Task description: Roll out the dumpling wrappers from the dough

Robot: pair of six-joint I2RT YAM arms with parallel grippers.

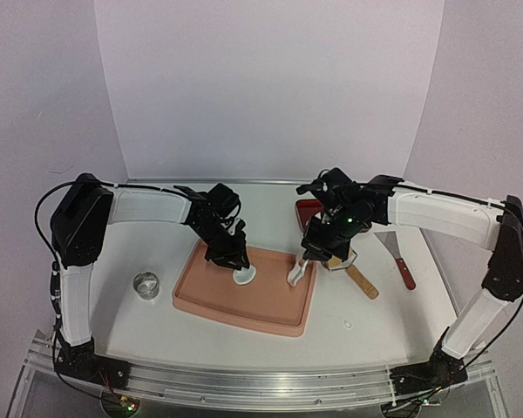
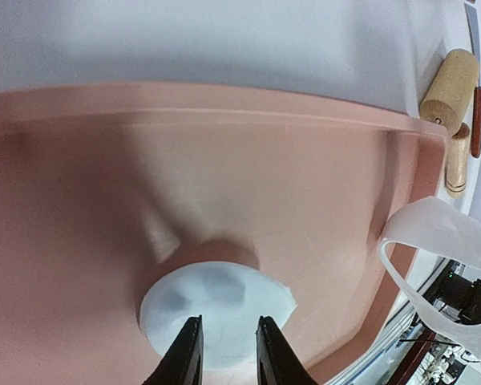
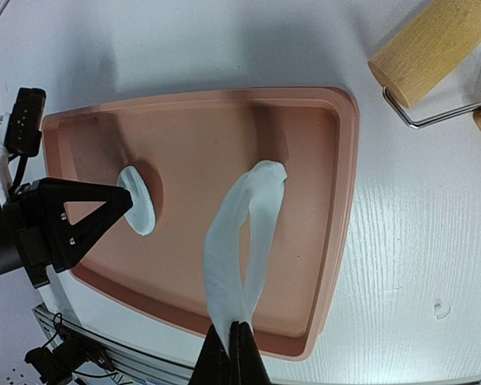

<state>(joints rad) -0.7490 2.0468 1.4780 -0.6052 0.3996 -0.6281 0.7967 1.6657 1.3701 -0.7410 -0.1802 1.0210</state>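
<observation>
My left gripper point(image 2: 229, 325) hangs just over the tray point(image 2: 224, 160), fingers slightly parted and gripping nothing. The round wrapper point(image 2: 216, 309) lies flat right beneath it, at bottom centre of the wrist view. My right gripper point(image 3: 234, 327) is clamped on the holed dough strip point(image 3: 216, 249), which stretches up-frame over the tray, apart from the wrapper.

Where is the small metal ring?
In the overhead view, the metal ring sits on the table, just left of the pink tray, apart from it.
</observation>
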